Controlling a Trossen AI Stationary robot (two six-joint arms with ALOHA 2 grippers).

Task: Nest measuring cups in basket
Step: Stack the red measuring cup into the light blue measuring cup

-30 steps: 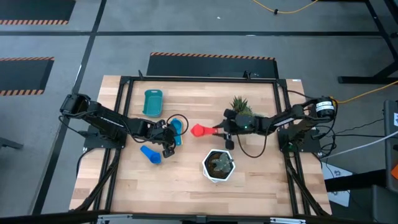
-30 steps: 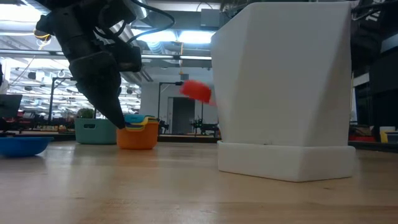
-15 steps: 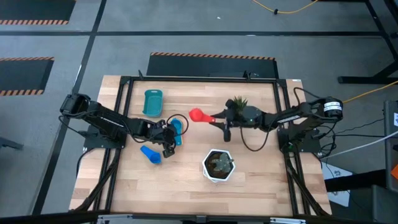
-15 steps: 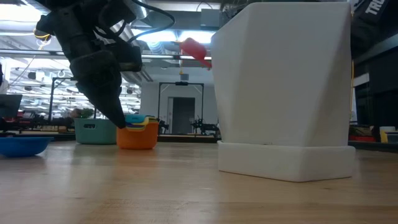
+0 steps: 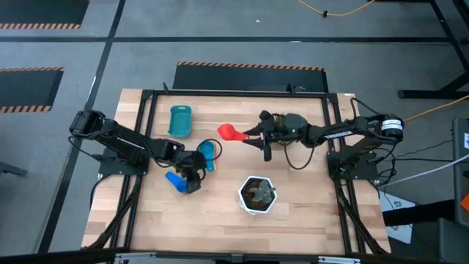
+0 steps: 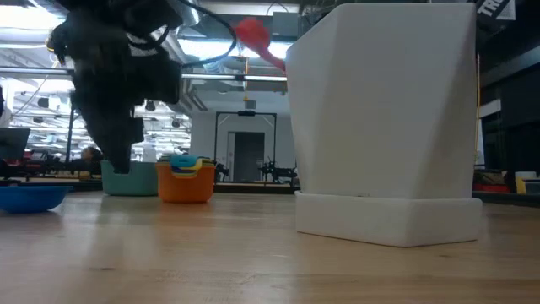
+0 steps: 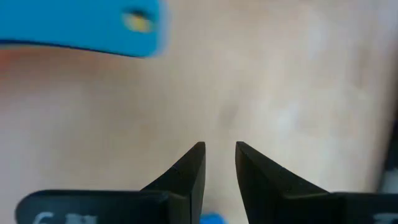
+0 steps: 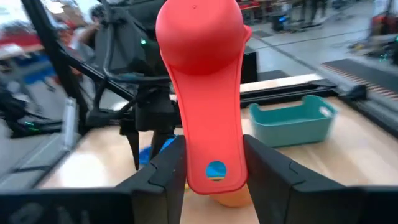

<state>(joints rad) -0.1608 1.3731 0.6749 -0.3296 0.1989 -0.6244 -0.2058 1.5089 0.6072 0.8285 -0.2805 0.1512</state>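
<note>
Right hand [image 8: 211, 180]: you grasp the red measuring cup [image 5: 229, 132] by its handle, raised above the surface [image 5: 220, 213].
Left hand [image 5: 192, 178]: nearly closed, empty, beside the dark blue cup [image 5: 176, 181].

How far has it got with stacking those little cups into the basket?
Some cups already sit nested in the orange cup on the table. The right gripper holds the red cup in the air. The dark blue cup lies loose, and the teal basket looks empty.
</note>
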